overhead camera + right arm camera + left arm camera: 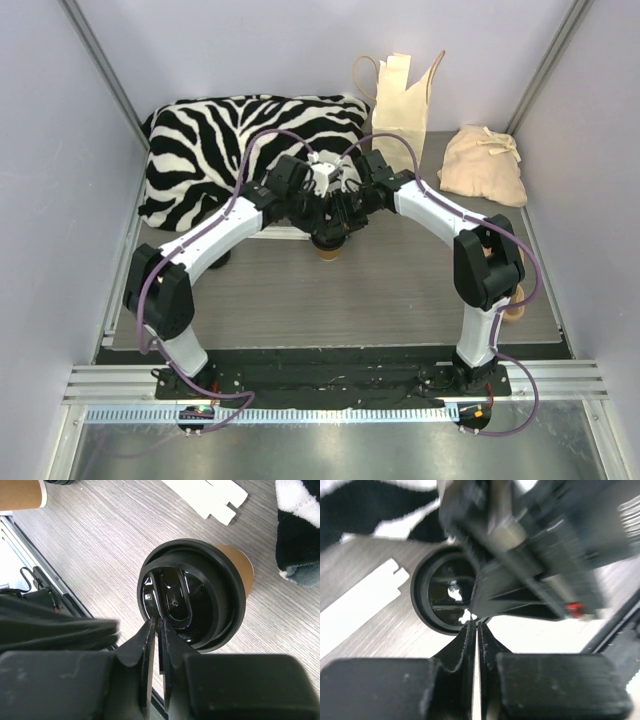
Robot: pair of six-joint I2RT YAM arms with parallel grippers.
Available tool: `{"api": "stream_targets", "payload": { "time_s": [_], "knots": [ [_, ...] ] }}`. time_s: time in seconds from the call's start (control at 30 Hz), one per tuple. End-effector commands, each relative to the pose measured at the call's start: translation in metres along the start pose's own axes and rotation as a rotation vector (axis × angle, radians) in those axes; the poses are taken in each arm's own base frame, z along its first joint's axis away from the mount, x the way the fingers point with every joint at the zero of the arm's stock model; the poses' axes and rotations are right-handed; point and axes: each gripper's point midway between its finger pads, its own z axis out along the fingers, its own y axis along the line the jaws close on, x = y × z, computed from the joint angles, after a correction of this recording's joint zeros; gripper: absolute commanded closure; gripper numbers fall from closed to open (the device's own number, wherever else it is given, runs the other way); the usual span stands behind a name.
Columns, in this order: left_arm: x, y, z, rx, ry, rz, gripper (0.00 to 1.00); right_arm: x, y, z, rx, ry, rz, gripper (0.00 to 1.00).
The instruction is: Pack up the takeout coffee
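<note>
- Your grey wood-grain table [400, 300] carries everything, with both arms reaching in from its near edge and meeting over its middle.
- A zebra-striped black-and-white cushion [215, 150] fills the far left corner.
- A cream paper bag with handles [400, 100] stands upright at the far edge, right of the cushion.
- A cream cloth pouch [485, 165] lies slumped in the far right corner.
- The takeout coffee, a small brown kraft-paper cup [241, 565], stands upright at the middle of the table, near the cushion's near right corner and directly under both grippers.
- A round black plastic lid [215, 605] sits on top of that cup.
- A second brown cup with a white top [20, 492] stands near the left edge, well apart from the first.
- Flat white paper strips [210, 495] lie on the table between the cup and the cushion.
- Your right gripper [159, 622] has its fingers drawn almost together, tips on the lid's raised centre. You cannot tell whether they pinch it.
- Your left gripper [475, 625] shows only a thin slit between its fingers, with its tips at the lid's rim and nothing visible between them.
</note>
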Motion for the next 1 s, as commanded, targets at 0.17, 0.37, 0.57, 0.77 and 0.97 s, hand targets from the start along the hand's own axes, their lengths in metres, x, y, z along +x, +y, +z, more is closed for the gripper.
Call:
{"api": "stream_targets", "payload": {
  "time_s": [0.17,0.37,0.57,0.77,0.97],
  "knots": [
    [-0.044,0.002,-0.067,0.076,-0.133,-0.113,0.58,-0.037,0.034,-0.039,-0.078,-0.100,-0.075,0.72],
    [-0.034,0.022,-0.083,0.080,-0.133,-0.168,0.35,-0.030,-0.004,-0.042,0.065,-0.092,-0.049,0.57],
    [-0.023,0.033,-0.091,0.092,-0.120,-0.214,0.31,-0.014,-0.023,-0.022,0.089,-0.028,0.011,0.58],
    [-0.020,0.047,-0.098,0.061,-0.141,-0.234,0.30,-0.010,-0.027,-0.007,0.059,0.006,0.053,0.58],
    [-0.021,0.051,-0.102,0.053,-0.149,-0.243,0.27,-0.015,-0.018,0.000,-0.006,0.007,0.074,0.58]
  ]
}}
